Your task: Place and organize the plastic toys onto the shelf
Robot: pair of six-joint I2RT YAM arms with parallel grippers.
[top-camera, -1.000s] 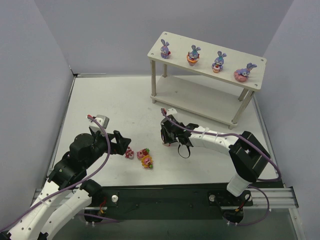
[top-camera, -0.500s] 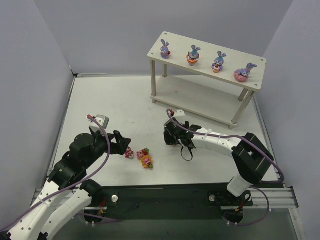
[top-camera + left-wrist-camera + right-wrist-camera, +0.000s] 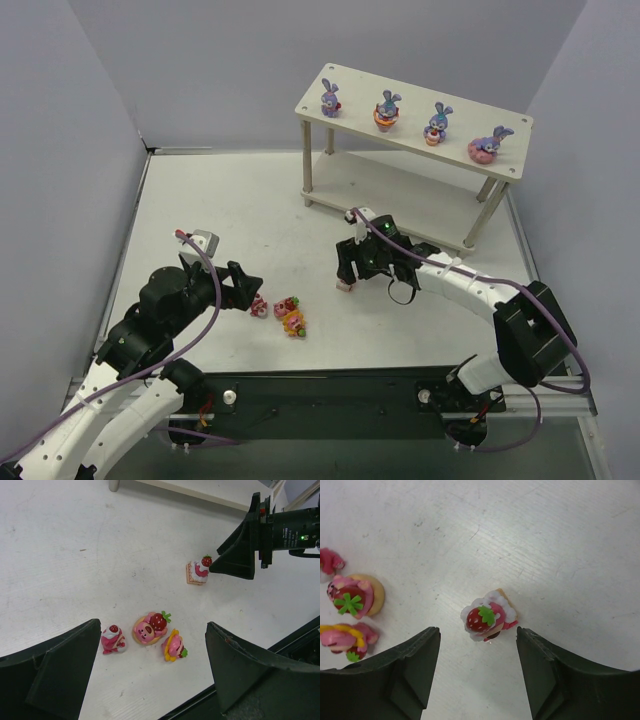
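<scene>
The shelf (image 3: 357, 117) stands at the back right with several purple bunny toys (image 3: 387, 110) in a row on its top board. A strawberry cake toy (image 3: 346, 286) (image 3: 489, 615) (image 3: 198, 571) sits on the table. My right gripper (image 3: 347, 272) (image 3: 477, 631) hovers open over it, and the cake lies just past the fingertips, untouched. Three pink toys lie together: a cherry-topped figure (image 3: 112, 639), a bear on a round base (image 3: 150, 628) and a yellow-flower figure (image 3: 173, 647). My left gripper (image 3: 245, 291) is wide open beside them, holding nothing.
The shelf's lower board (image 3: 400, 195) is bare. Grey walls close in the table on the left, back and right. The black base rail (image 3: 330, 395) runs along the near edge, close to the three pink toys.
My right gripper has gone from shut to open and has shifted right, toward the shelf. The strawberry cake now shows on the table under it. The left arm has not moved.
</scene>
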